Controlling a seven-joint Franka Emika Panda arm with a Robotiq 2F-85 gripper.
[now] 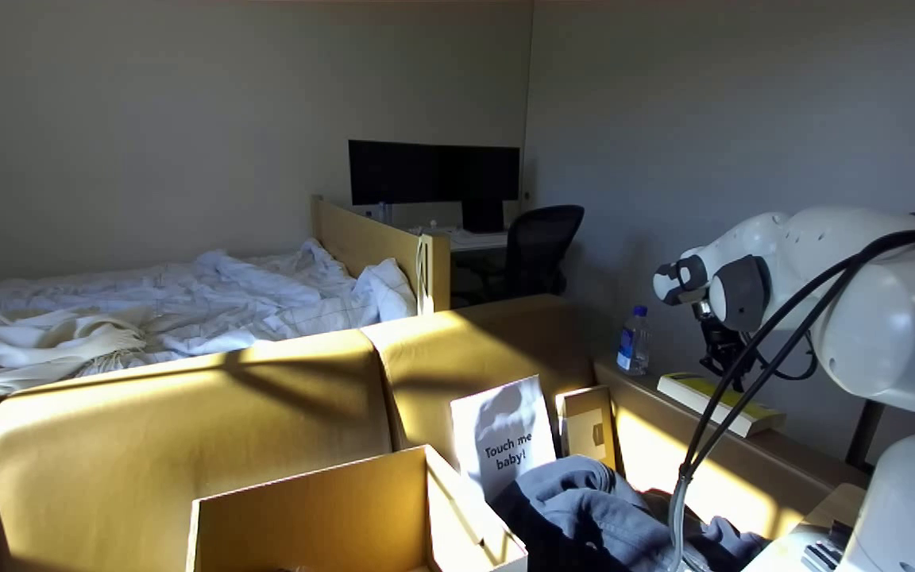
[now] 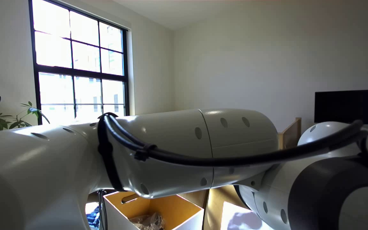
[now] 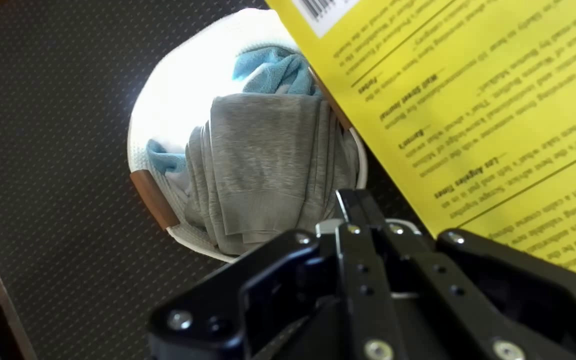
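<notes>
From where I stand: gripper [image 3: 355, 195] hangs low at the couch arm [image 1: 807, 459], fingers pressed together, nothing pinched between them that I can see. Nearest thing is the yellow book [image 3: 473, 115], lying flat on the couch arm, partway along from the corner by the backrest [image 1: 497, 342]. In the wrist view it sits up and to the right of the fingertips; the tips show just off its long side, not over the cover. Contact or gap, can't tell. Long axis slants upper left to lower right there; in an exterior view it runs roughly along the couch arm's long edges. Single arm, so it's the near one by default.

Materials, quick. Book: thick pale page block, smooth cover, black print. Bottle [image 1: 634, 342]: clear plastic, blue cap, upright on the couch arm toward the backrest corner, near the book's end. Beyond the book's long side, lower down: basket [image 3: 193, 240], rounded, white, woven, with brown leather-look handles [image 3: 153, 200]. Inside, a folded grey garment [image 3: 268, 150], soft knit by the look, beside a fluffy light-blue cloth [image 3: 288, 70]. Under it, dark carpet [image 3: 68, 150] with small pale flecks. Couch arm itself: tan, leather-like, sun on the inner face.
</notes>
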